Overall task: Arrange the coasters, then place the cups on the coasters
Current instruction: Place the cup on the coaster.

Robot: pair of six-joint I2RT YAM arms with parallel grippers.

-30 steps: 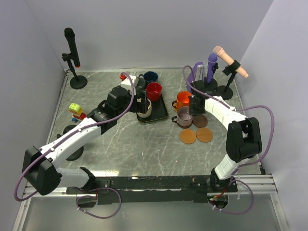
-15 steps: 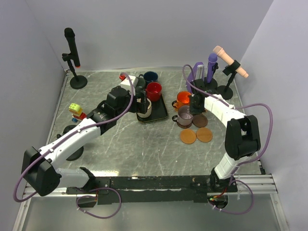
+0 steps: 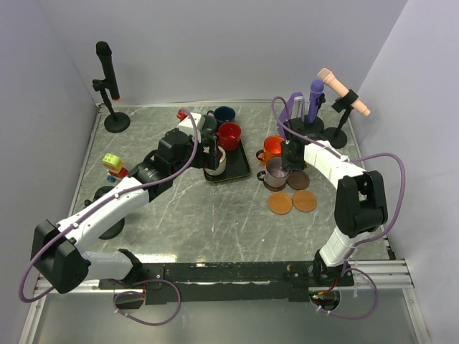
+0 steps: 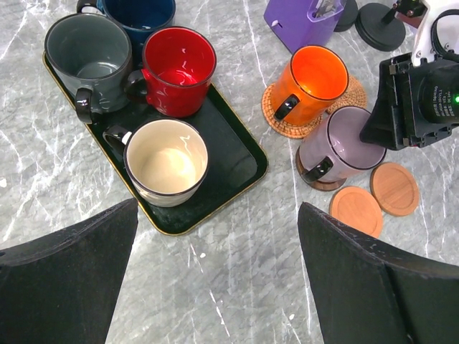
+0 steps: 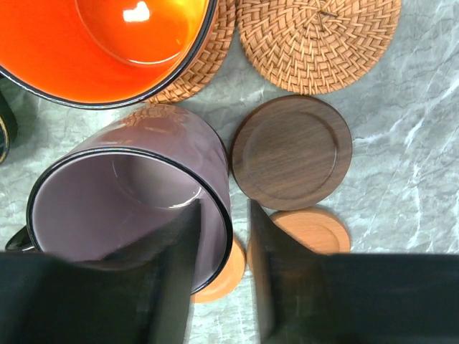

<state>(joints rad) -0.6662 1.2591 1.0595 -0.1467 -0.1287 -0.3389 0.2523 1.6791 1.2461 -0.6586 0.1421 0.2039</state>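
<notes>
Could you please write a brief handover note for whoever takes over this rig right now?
Left gripper: open, empty, above the cream cup.
Right gripper: open, jaws astride the rim of the mauve cup, not clamping.
Done: orange cup on a woven coaster; mauve cup on a dark brown coaster.
Left: cream cup, red cup and grey-green cup on the black tray, navy cup at its far end.
Free: second woven coaster, second dark brown coaster, two tan coasters.
</notes>
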